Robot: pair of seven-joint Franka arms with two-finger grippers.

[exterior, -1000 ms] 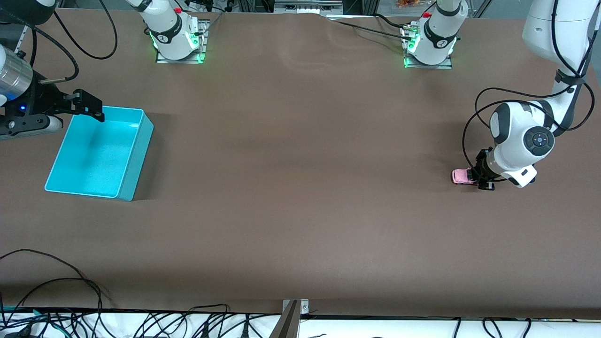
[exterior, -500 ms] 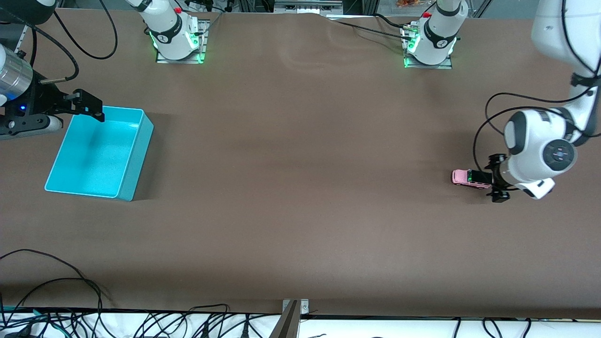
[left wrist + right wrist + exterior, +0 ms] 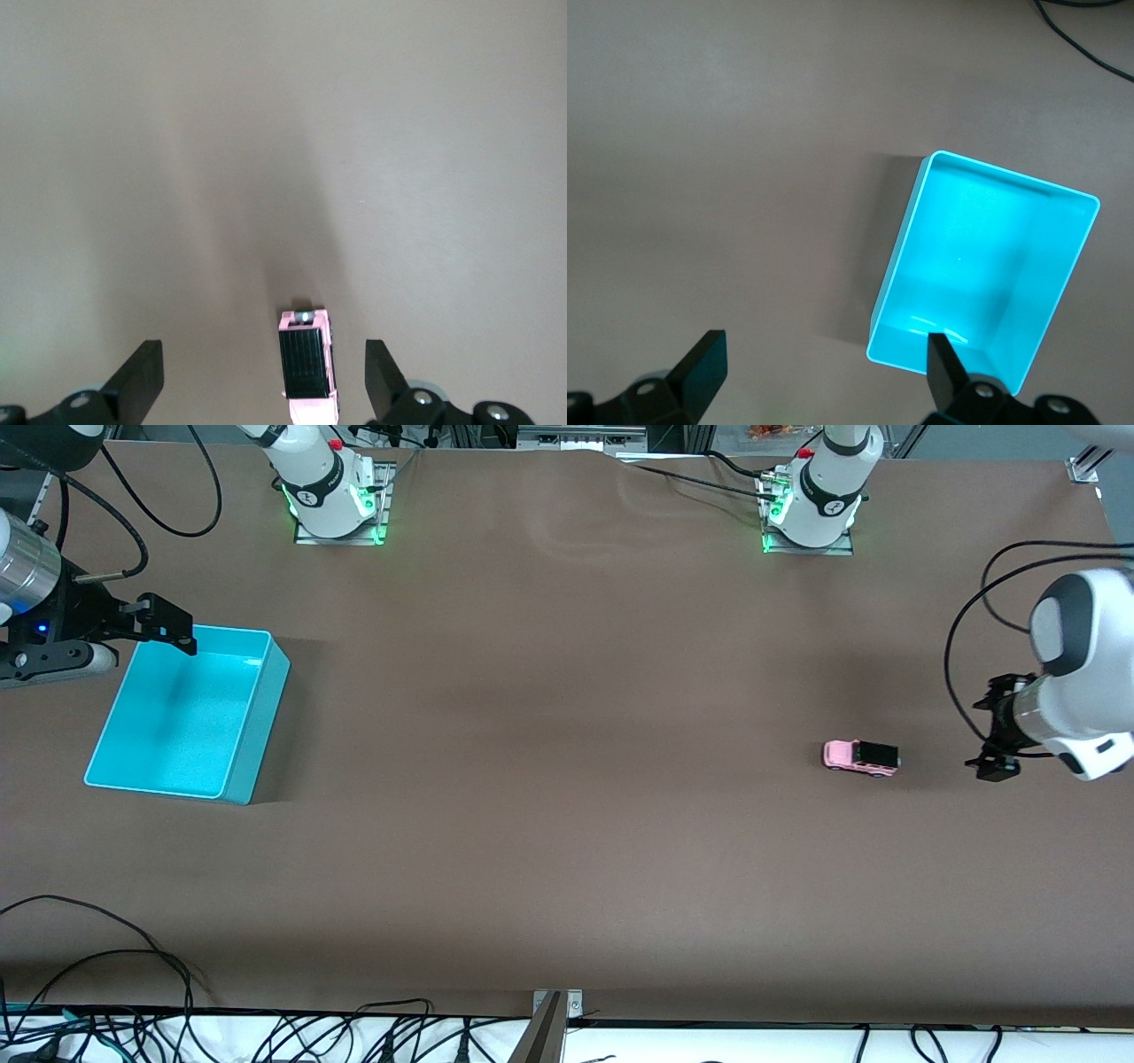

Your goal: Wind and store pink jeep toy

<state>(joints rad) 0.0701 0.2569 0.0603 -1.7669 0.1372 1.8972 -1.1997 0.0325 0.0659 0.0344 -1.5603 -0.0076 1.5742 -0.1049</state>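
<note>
The pink jeep toy [image 3: 859, 757] with its black roof stands free on the brown table, toward the left arm's end. In the left wrist view the pink jeep toy [image 3: 307, 367] shows in line with the gap between the fingers, touching neither. My left gripper [image 3: 990, 731] hangs open well above the table, a short way off the jeep toward the table's end. The left gripper [image 3: 263, 356] holds nothing. My right gripper [image 3: 168, 624] waits open over a corner of the turquoise bin [image 3: 186, 726]. In its own view the right gripper [image 3: 824, 354] is empty.
The turquoise bin [image 3: 974, 257] has nothing in it and sits at the right arm's end of the table. Both arm bases [image 3: 806, 505] stand along the table's edge farthest from the front camera. Loose cables [image 3: 133, 957] lie at the edge nearest that camera.
My left gripper opened, let go of the jeep and drew back toward the table's end. The jeep rolled a little toward the right arm's end. The right arm stayed still.
</note>
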